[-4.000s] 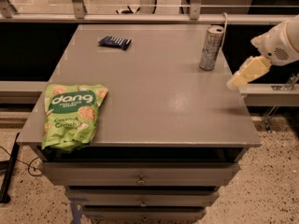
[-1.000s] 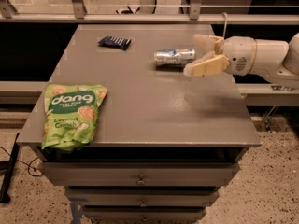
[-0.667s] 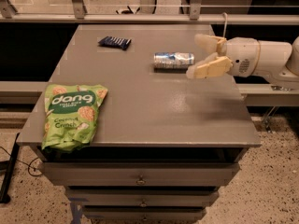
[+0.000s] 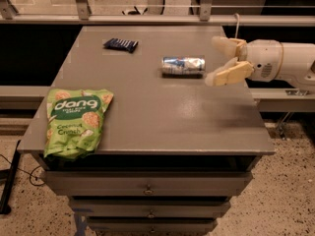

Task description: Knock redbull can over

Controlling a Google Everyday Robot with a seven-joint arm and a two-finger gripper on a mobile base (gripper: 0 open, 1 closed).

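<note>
The redbull can [image 4: 183,65], silver with blue patches, lies on its side on the grey table [image 4: 147,117], a little right of the middle toward the back. My gripper [image 4: 215,62] comes in from the right well above the table. Its two cream fingers are spread apart, one [image 4: 224,44] behind and one [image 4: 227,74] in front. The gripper is open and empty, just right of the can's end, with a small gap between them.
A green dang snack bag [image 4: 75,120] lies at the front left corner. A small flat dark blue packet [image 4: 121,44] lies at the back left. Drawers [image 4: 147,188] sit under the tabletop. A railing [image 4: 147,19] runs behind the table.
The can stood upright at the back right four seconds ago; now it lies on its side, further left. My gripper has drawn slightly back to the right from it.
</note>
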